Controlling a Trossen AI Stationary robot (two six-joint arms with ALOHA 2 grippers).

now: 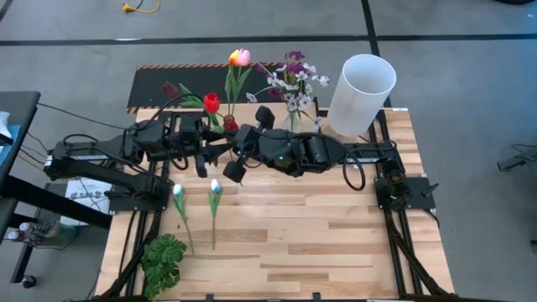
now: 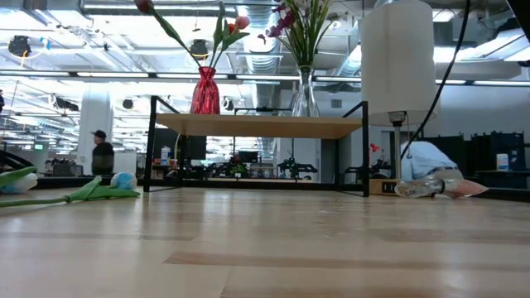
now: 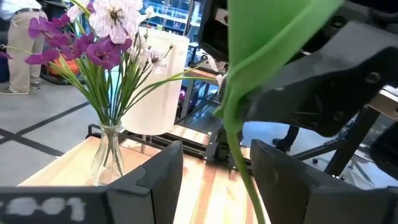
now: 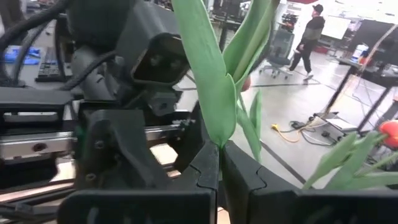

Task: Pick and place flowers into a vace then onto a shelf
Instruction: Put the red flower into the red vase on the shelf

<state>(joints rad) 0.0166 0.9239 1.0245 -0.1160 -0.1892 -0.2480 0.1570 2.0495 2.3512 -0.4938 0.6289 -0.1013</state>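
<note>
Two grippers are meeting mid-table: right gripper (image 4: 219, 186) is clamping a tulip stem (image 4: 214, 106) upright, likely for handoff; left gripper (image 3: 214, 171) is standing apart around the same stem. Shelf (image 2: 265, 126) is sitting at 12 o'clock, already carrying both vases.

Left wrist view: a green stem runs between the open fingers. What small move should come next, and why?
Probably close the left gripper on the tulip stem. The stem already lies between its open fingers, and the right gripper is shut on the same stem.
</note>
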